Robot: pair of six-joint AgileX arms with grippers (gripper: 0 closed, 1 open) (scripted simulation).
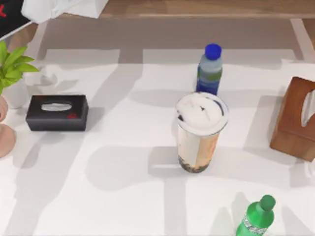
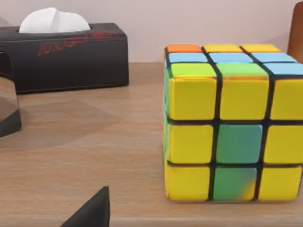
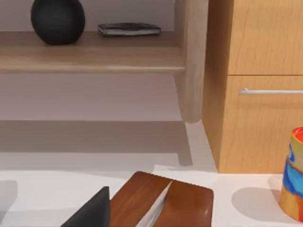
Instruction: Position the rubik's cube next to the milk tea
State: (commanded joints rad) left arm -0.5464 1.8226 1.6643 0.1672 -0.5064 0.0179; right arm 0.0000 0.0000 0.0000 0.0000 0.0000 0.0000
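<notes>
The rubik's cube (image 2: 234,137), with yellow, green and orange tiles, stands on a wooden surface in the left wrist view, close in front of my left gripper (image 2: 142,222) and untouched. One dark fingertip (image 2: 92,210) shows well to one side, with nothing held. The milk tea (image 1: 201,132), a tall clear cup with a white foamy top and orange label, stands upright at the middle of the white table. My right gripper (image 3: 142,222) hangs over a brown wooden tissue box (image 3: 163,201), its fingertip (image 3: 92,210) off to the side, holding nothing.
A black tissue box (image 1: 57,112) lies at the left, also behind the cube (image 2: 61,56). A blue-capped bottle (image 1: 210,70) stands just behind the cup, a green bottle (image 1: 257,216) at front right, the brown tissue box (image 1: 297,118) at the right edge, a plant (image 1: 12,64) at far left.
</notes>
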